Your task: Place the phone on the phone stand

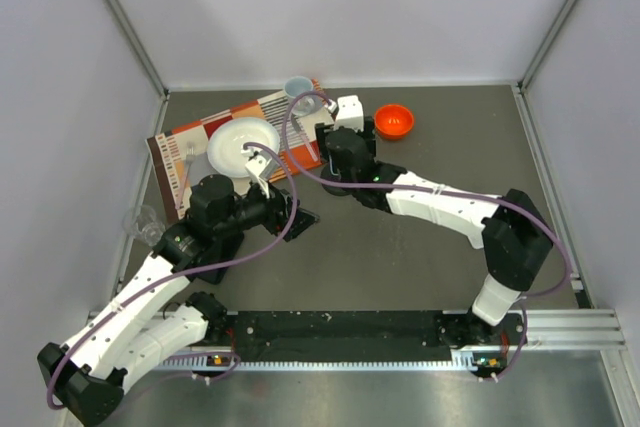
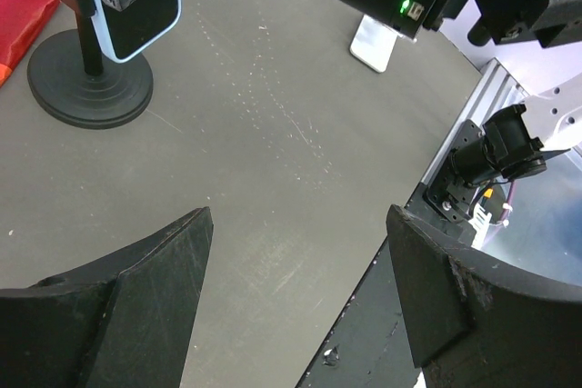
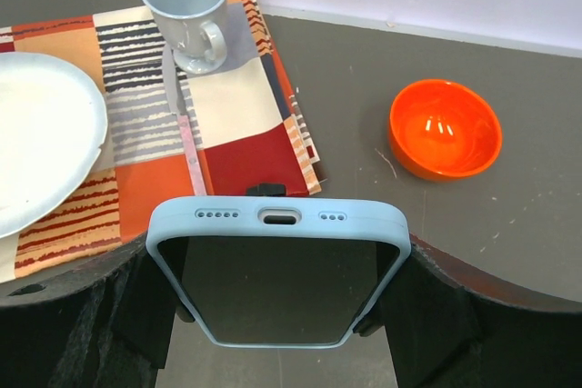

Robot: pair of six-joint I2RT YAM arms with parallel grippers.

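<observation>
The phone (image 3: 277, 279), in a light blue case with a dark screen, is gripped by its sides in my right gripper (image 3: 277, 311). In the left wrist view the phone (image 2: 141, 15) hangs at the top of the black phone stand (image 2: 89, 88), which has a round base and thin post. I cannot tell whether the phone rests on the stand. The stand's tip (image 3: 265, 190) shows just beyond the phone's bottom edge. In the top view my right gripper (image 1: 338, 152) covers the stand. My left gripper (image 2: 300, 297) is open and empty above bare table, near the stand (image 1: 335, 190).
A striped placemat (image 1: 195, 152) at the back left holds a white plate (image 1: 240, 142) and a grey mug (image 1: 297, 89). An orange bowl (image 1: 394, 121) sits behind the stand. A clear glass (image 1: 143, 222) stands at the left wall.
</observation>
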